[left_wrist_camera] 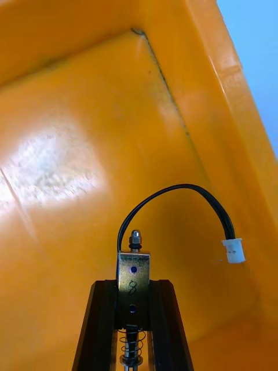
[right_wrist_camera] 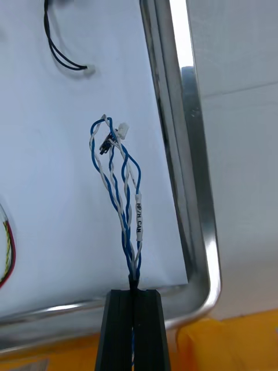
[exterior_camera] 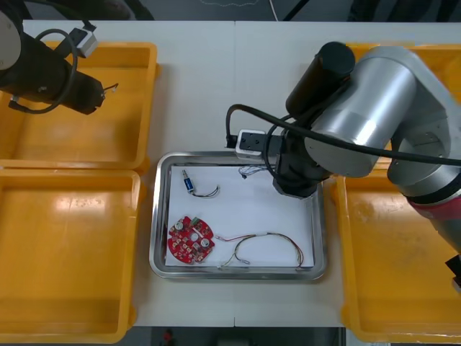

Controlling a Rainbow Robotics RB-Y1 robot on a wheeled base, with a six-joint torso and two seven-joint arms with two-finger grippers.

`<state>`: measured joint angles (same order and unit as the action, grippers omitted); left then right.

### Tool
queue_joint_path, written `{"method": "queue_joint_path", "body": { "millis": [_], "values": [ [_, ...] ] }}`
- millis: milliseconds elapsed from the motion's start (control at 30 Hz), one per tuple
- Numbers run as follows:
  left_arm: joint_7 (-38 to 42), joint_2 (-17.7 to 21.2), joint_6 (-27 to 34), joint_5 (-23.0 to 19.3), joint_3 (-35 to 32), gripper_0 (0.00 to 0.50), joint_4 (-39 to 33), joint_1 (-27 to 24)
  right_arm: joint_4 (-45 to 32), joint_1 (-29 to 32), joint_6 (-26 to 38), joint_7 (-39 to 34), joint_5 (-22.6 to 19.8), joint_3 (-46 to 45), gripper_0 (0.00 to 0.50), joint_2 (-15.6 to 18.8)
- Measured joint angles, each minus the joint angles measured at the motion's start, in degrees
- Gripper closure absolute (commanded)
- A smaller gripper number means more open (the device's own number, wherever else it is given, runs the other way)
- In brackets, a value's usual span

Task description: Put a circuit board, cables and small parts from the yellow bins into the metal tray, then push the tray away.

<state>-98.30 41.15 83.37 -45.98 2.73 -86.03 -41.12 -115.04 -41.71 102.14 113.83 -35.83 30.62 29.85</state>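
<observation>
Blue and white cable, twisted, was pinched at 1 end between the fingers of the right gripper, which were closed on it. The rest of the cable reached out over the white inside of the metal tray, close along the rim near a corner. Its loose end carried 2 small plugs. Could not tell if that end touched the white sheet. In the front view this gripper sat over the tray's far right corner.

Left gripper was over the far yellow bin on the robot's left, well apart from the tray. Its fingers were clamped on a small metal part, held upright between them, with a nut on top and a spring below. A black lead arced from the part to a white plug, hanging free above the bin floor.

Tray held 3 other things:
- A round red circuit board lay near left.
- A second small metal part lay far left, with its black cable curling off toward the middle.
- A red and yellow cable was looped along the near side, 1 end just beside the board.

Tray sat on the light table between the left and right bins.
</observation>
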Motion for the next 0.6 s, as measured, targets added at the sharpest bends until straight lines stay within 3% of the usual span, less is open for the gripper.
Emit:
{"method": "queue_joint_path", "body": {
  "millis": [200, 600],
  "values": [
    [14.3, -0.1, 7.7, 2.7, -0.7, 0.5, -9.4, 2.9, 4.1, -0.1, -7.6, 0.0, 2.5, 6.4, 0.5, -0.5],
    [16.9, -3.7, 21.3, 9.3, -0.8, 0.5, -22.0, 3.7, 12.5, -0.1, -15.4, 0.0, 3.8, 12.8, 0.5, -0.5]
  ]
}}
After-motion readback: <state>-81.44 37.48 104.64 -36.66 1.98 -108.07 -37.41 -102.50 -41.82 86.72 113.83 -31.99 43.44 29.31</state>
